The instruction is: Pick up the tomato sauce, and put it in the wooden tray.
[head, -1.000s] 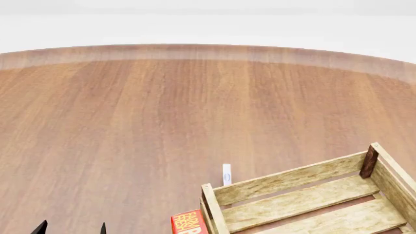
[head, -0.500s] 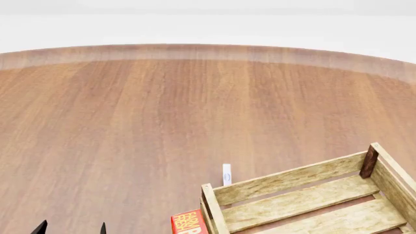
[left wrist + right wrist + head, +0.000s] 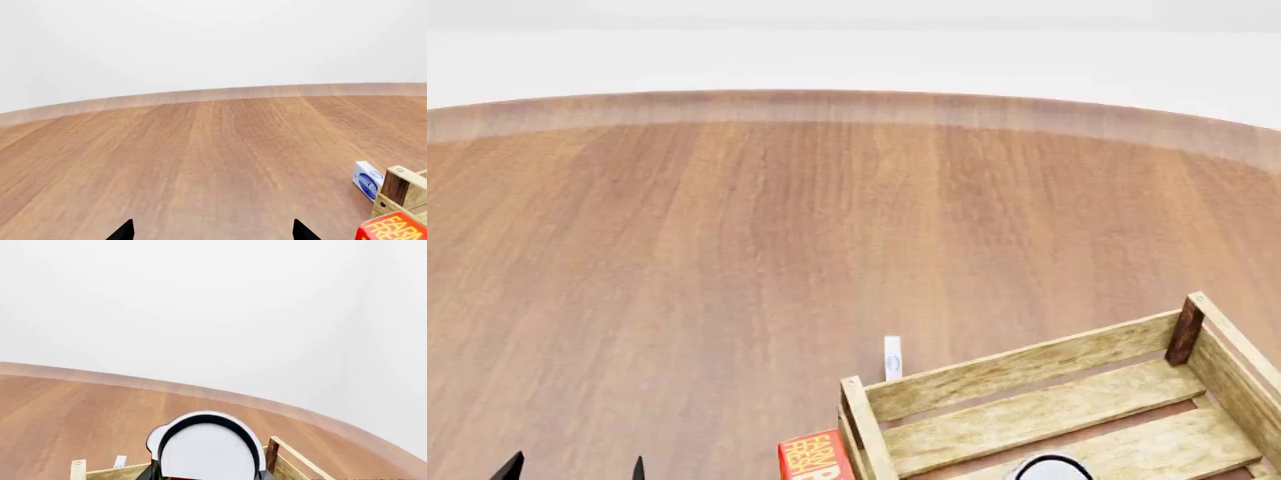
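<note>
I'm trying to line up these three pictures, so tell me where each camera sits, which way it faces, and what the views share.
Head view: high on the robot, looking down the table; left gripper tips show.
Left wrist view: low by the left gripper, facing along the table.
Right wrist view: behind the tomato sauce, facing the wall.
All three show the wooden tray.

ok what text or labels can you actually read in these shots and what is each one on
"FARM FRE", cut off at the frame edge: yellow print on the red box beside the wooden tray.
Same red box in the head view: yellow lettering, too small to read.
Small white and blue box: blue oval logo, too blurred to read.
Tomato sauce: only its plain lid shows, no text.
</note>
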